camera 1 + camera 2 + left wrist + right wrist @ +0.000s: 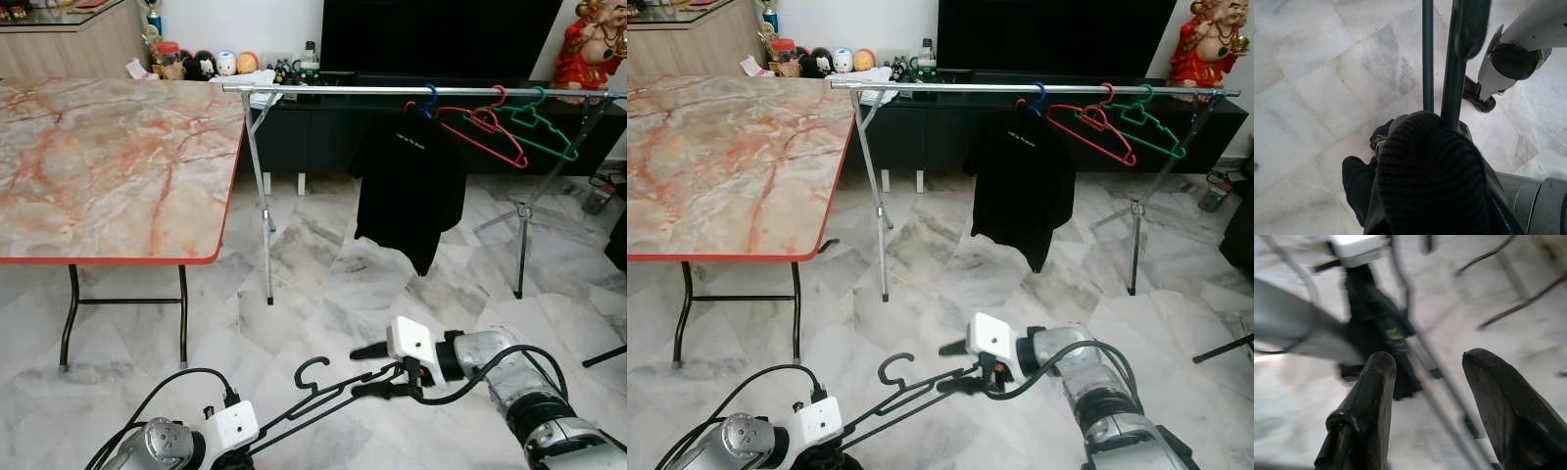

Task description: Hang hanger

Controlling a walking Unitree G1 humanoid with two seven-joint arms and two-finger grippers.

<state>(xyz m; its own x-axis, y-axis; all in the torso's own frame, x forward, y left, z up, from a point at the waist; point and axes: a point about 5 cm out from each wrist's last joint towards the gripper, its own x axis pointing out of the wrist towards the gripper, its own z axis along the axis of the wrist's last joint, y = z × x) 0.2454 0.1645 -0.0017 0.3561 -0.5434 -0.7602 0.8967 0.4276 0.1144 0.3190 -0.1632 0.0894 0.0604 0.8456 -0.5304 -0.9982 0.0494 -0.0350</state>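
A black wire hanger (323,392) is held low over the floor, its hook (312,367) pointing up. My left gripper (235,458) at the bottom edge is shut on the hanger's lower end; in the left wrist view the hanger's bars (1427,54) rise from behind a finger (1430,181). My right gripper (355,372) is open, its fingers above and below the hanger's other end. In the right wrist view the wire (1435,377) runs between its two spread fingers. The silver rack rail (392,90) stands ahead, well above and beyond both grippers.
On the rail hang a black shirt (409,186) on a blue hanger, a red hanger (485,127) and a green hanger (534,122). A marble-topped table (98,166) stands to the left. A dark TV cabinet (323,127) lies behind the rack. Marble floor (323,284) stretches between me and the rack.
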